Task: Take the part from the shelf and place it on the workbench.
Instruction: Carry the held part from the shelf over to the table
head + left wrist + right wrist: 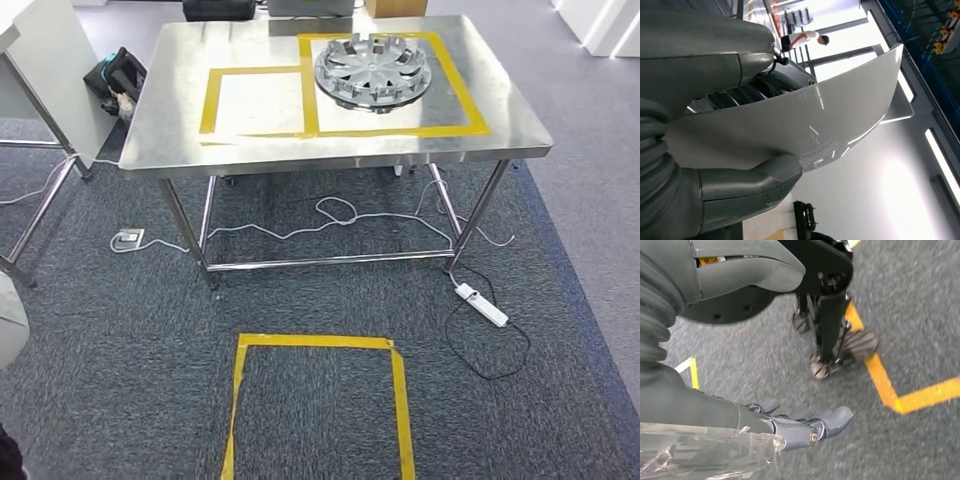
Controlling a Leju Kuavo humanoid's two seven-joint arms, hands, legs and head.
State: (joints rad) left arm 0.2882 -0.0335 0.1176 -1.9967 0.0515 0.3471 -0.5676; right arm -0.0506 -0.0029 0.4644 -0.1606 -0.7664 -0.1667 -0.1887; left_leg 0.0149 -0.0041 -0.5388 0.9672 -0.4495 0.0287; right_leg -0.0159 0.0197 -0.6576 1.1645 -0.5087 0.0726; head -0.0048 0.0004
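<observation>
My left hand [734,150] grips the white part [821,125] at my side, my right hand [783,425] hangs open over the carpet, so I should step up square and lay it flat in the counter's [151,140] vacant taped frame [256,100].

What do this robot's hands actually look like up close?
Each wrist wears a grey ribbed cover. The left hand has a thick, smooth grey thumb. The right hand has darker, slimmer fingers with a small round pin, and a yellow label on its thumb.
</observation>
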